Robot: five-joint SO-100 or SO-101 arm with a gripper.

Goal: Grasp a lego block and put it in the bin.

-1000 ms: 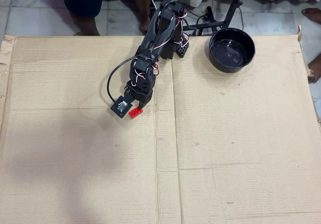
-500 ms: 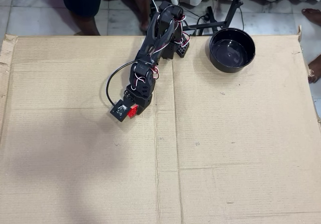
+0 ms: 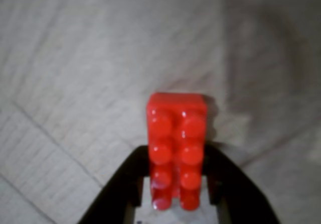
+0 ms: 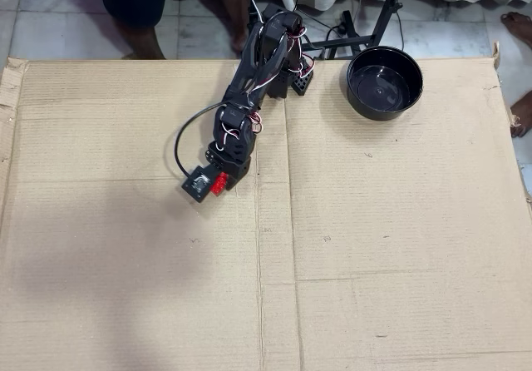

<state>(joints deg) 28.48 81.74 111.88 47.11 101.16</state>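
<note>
In the wrist view the red lego block, studs facing the camera, sits between the two black fingers of my gripper, which is shut on its sides. In the overhead view the gripper is left of centre over the cardboard, with the red block showing at its tip. The bin, a round glossy black bowl, stands empty at the back right, well away from the gripper. I cannot tell whether the block touches the cardboard.
A large cardboard sheet covers the table. The arm's base is at the back edge, left of the bowl. A person's legs, a stand's legs and a foot lie beyond the edges.
</note>
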